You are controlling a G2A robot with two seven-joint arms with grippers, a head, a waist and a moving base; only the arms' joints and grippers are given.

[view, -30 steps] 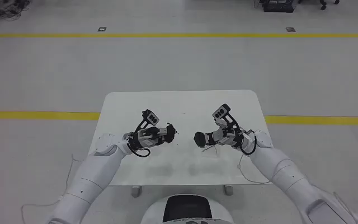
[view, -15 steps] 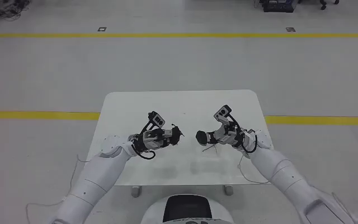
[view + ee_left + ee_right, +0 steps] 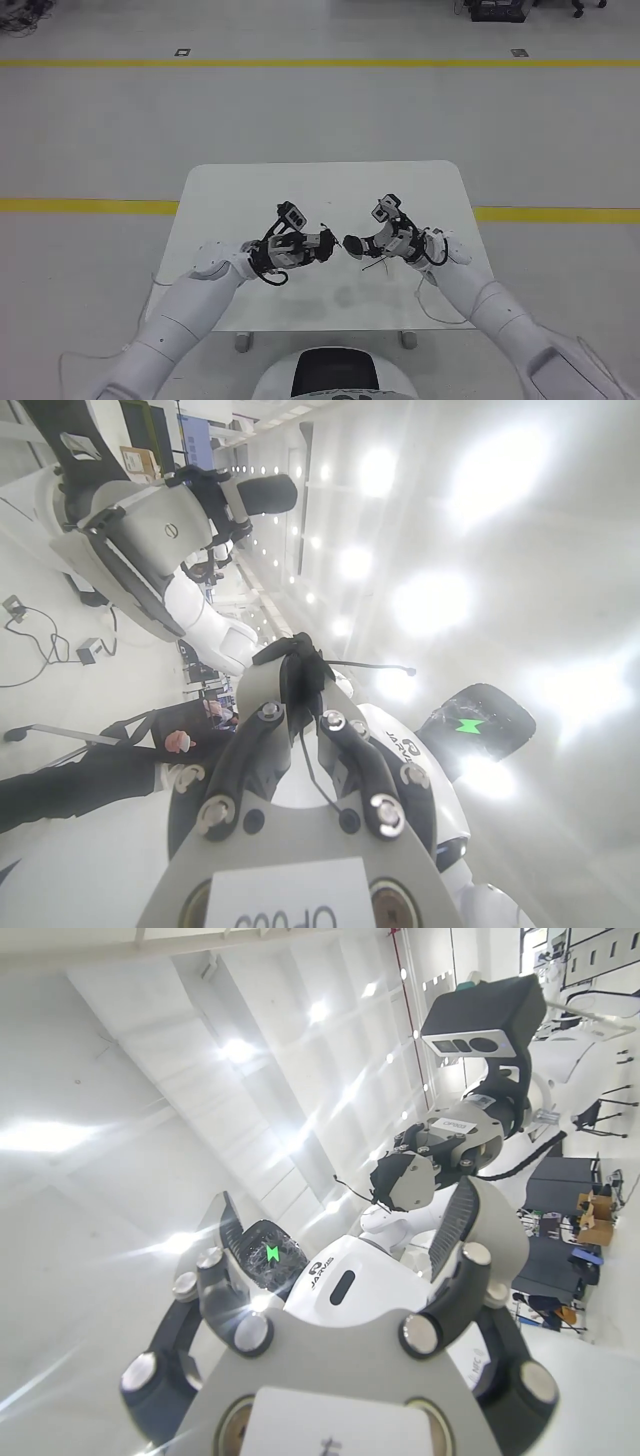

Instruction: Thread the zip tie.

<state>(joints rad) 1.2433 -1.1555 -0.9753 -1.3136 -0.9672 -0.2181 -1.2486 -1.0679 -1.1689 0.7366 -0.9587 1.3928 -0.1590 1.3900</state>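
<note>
My left gripper (image 3: 322, 245) hangs above the middle of the white table (image 3: 240, 190), shut on a thin black zip tie (image 3: 370, 665). One end of the tie sticks out sideways from the fingertips toward the other arm. Its tail runs back between the fingers (image 3: 345, 745) to the palm. My right gripper (image 3: 350, 244) faces it a short gap away, open, with nothing between its ribbed fingers (image 3: 457, 1223). In the right wrist view the left gripper (image 3: 400, 1183) sits just beyond the open jaws, and the zip tie (image 3: 352, 1190) points out from it.
The table's front edge (image 3: 320, 328) lies below both forearms. A loose black cable (image 3: 375, 264) hangs under the right wrist. Grey floor with yellow lines (image 3: 100, 205) surrounds the table.
The left arm has swung right with the zip tie, and the right gripper has shifted left. The gap between the two grippers has closed to a small one.
</note>
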